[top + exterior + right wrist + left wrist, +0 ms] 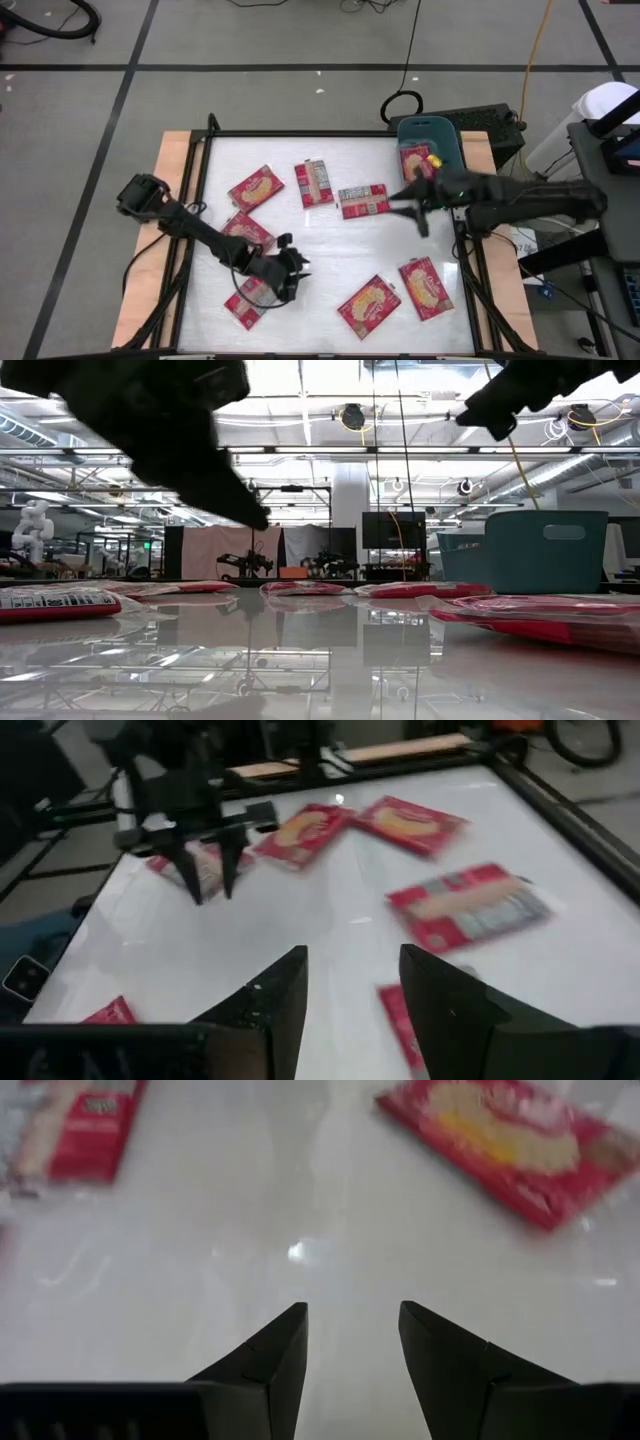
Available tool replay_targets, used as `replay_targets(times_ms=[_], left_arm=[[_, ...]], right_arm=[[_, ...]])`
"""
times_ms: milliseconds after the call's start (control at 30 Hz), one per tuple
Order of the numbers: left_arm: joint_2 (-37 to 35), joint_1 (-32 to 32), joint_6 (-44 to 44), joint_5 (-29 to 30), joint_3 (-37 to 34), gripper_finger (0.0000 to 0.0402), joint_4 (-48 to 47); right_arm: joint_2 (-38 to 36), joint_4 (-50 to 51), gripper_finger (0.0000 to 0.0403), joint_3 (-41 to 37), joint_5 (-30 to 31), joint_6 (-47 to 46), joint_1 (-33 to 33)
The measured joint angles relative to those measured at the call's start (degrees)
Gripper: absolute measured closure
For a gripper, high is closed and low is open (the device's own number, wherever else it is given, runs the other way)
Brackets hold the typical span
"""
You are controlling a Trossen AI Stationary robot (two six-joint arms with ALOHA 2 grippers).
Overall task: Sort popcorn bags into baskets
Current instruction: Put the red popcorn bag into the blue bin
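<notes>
White tabletop [330,250] carries scattered popcorn bags. My right tool [408,206], spread and empty, hovers just beside the label-up bag [364,201], whose long axis points toward it, basket [432,135] close behind. Left tool [291,268], also spread, moves above the table, left of centre.

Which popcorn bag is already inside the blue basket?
The popcorn bag at the far right corner, lying in the blue basket. All the other bags lie flat on the white table, outside any basket.
</notes>
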State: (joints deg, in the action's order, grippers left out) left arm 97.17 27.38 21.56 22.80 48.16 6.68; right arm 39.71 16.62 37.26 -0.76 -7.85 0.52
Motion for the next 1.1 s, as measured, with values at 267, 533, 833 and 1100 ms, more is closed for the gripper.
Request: replay_targets(times_ms=[267,533,833,1100], left_arm=[[0.0,3.8,3.0,1.7,0.0,0.0238,-2.0],[-0.7,7.5,6.6,5.2,0.0,0.0238,-6.9],[-3.7,9.4,16.6,3.1,0.0,0.0238,-18.9],[-5.8,15.9,24.3,-1.3,0.0,0.0239,-25.5]], right_arm=[[15.7,-13.2,0.0252,-3.6,14.7,-4.7,-18.5],[31.2,-26.5,0.0252,-3.6,22.5,-12.3,-31.4],[46.7,-32.8,0.0252,4.2,26.6,-9.6,-34.2],[58.7,-32.8,0.0252,15.7,26.3,-4.8,-31.6]])
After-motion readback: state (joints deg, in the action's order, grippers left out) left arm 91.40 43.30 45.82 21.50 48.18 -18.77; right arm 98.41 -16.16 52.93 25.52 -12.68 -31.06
